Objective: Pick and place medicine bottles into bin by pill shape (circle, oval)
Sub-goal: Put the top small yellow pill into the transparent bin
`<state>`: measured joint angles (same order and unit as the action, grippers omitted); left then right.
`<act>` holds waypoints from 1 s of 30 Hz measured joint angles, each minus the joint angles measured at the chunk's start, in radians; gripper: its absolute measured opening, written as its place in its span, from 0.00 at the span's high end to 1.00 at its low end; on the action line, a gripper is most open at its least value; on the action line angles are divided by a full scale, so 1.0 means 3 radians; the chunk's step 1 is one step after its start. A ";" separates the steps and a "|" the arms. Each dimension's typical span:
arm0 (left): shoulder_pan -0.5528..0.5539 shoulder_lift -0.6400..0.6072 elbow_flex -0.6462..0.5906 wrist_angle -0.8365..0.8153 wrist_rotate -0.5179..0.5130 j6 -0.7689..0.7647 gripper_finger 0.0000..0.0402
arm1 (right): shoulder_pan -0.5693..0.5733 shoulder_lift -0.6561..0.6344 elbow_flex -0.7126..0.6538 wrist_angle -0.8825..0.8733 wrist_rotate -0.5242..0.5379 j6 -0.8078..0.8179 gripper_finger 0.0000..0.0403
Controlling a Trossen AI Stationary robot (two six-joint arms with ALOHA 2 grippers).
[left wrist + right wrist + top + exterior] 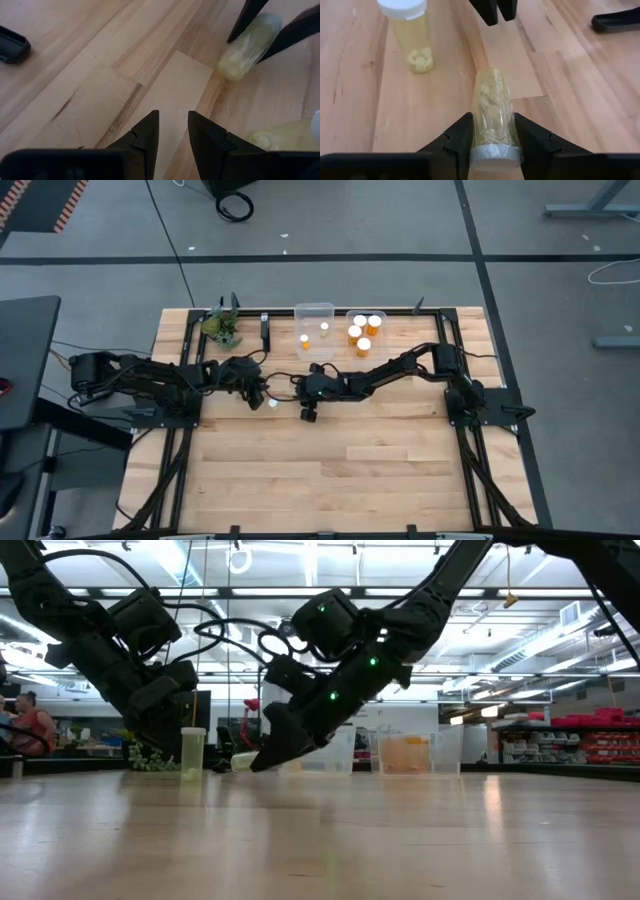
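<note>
Medicine bottle (pixel 492 112) lying tilted near mid-table, clamped by its capped end between the fingers of the right gripper (pixel 492 137), base resting on or just above the wood. Best lifted clear before swinging toward the bins, grip kept firm on the smooth wall, pills read through the plastic to settle circle or oval. Second, upright bottle (pixel 412 35) just beside, white-capped, with a cluster of pills at its base. Left gripper (pixel 172 132) near and facing, fingers slightly parted, empty. At the far edge, clear bin (pixel 314 330) holding two small bottles; neighbouring bin (pixel 366 333) holding about four. Green plant sprig (pixel 222 328) well apart.
</note>
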<state>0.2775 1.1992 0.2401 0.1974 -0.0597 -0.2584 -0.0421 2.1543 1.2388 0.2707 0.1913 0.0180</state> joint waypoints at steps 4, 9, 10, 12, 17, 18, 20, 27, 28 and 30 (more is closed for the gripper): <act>0.0000 0.0000 0.0000 0.0003 0.0000 0.0000 0.72 | -0.0008 -0.0145 0.0004 -0.0119 0.0004 -0.0039 0.66; 0.0000 0.0000 0.0000 0.0003 -0.0001 0.0000 0.72 | -0.0022 -0.0399 0.0003 -0.0330 0.0028 -0.0165 0.66; 0.0000 0.0000 0.0000 0.0003 -0.0001 0.0000 0.72 | -0.0030 -0.0455 0.0003 -0.0344 0.0028 -0.0181 0.66; 0.0000 0.0001 0.0000 0.0003 -0.0001 0.0000 0.72 | -0.0042 -0.0554 0.0004 -0.0415 0.0031 -0.0228 0.66; 0.0000 0.0000 0.0000 0.0003 0.0000 0.0000 0.72 | -0.0080 -0.0756 0.0004 -0.0565 0.0033 -0.0301 0.66; 0.0000 0.0000 0.0000 0.0005 0.0000 0.0000 0.72 | -0.0081 -0.0787 0.0004 -0.0584 0.0033 -0.0309 0.66; 0.0000 0.0000 0.0000 0.0007 0.0000 0.0000 0.72 | -0.0095 -0.0834 0.0004 -0.0625 0.0032 -0.0348 0.66; 0.0000 0.0000 0.0000 0.0022 0.0000 0.0000 0.72 | -0.0149 -0.0976 0.0004 -0.0824 0.0032 -0.0411 0.66; 0.0000 0.0000 0.0000 0.0024 0.0000 0.0000 0.72 | -0.0170 -0.0981 0.0004 -0.0841 0.0032 -0.0411 0.66; 0.0000 0.0000 0.0000 0.0029 0.0000 0.0000 0.72 | -0.0217 -0.0992 0.0026 -0.0963 0.0024 -0.0408 0.66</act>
<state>0.2775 1.1992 0.2401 0.2062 -0.0597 -0.2585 -0.1071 1.8567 1.2466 -0.0183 0.1987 -0.1043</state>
